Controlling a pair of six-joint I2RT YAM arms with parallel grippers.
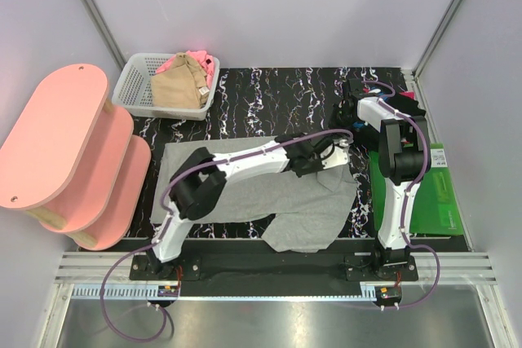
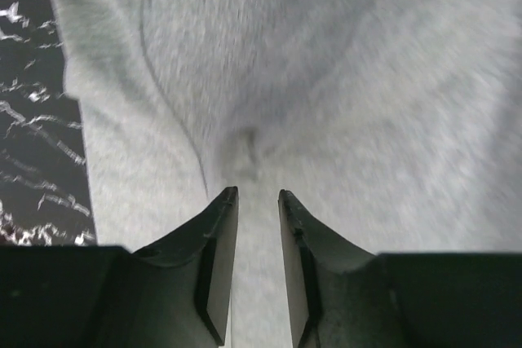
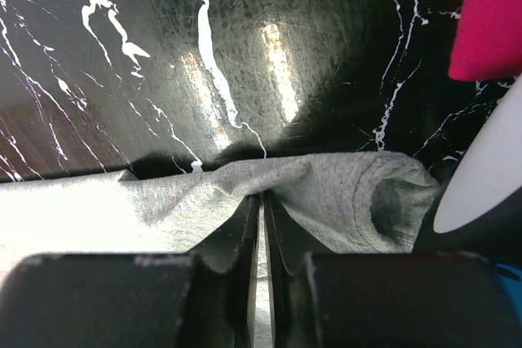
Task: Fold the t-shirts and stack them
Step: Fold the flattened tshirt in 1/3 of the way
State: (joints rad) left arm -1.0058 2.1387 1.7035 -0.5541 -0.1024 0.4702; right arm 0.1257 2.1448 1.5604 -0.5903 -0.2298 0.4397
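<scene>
The large light-grey t-shirt [image 1: 245,193] lies spread on the black marble table [image 1: 277,95]. My left gripper [image 1: 333,159] reaches across to the shirt's far right part. In the left wrist view the gripper [image 2: 258,195] hovers just over the grey cloth [image 2: 342,79] with its jaws a little apart and nothing between them. My right gripper [image 3: 261,198] is shut on a bunched edge of the grey shirt [image 3: 326,193] beside a sleeve opening [image 3: 391,205]; in the top view it [image 1: 351,129] is at the shirt's far right corner. A tan t-shirt [image 1: 175,87] and a pink one [image 1: 202,61] lie in the basket. The black printed t-shirt [image 1: 359,91] lies at the back right.
A white lattice basket [image 1: 130,87] stands at the back left. A pink tiered shelf [image 1: 65,144] stands on the left. A green board [image 1: 436,193] lies along the right edge. Magenta cloth [image 3: 493,22] shows close to my right gripper.
</scene>
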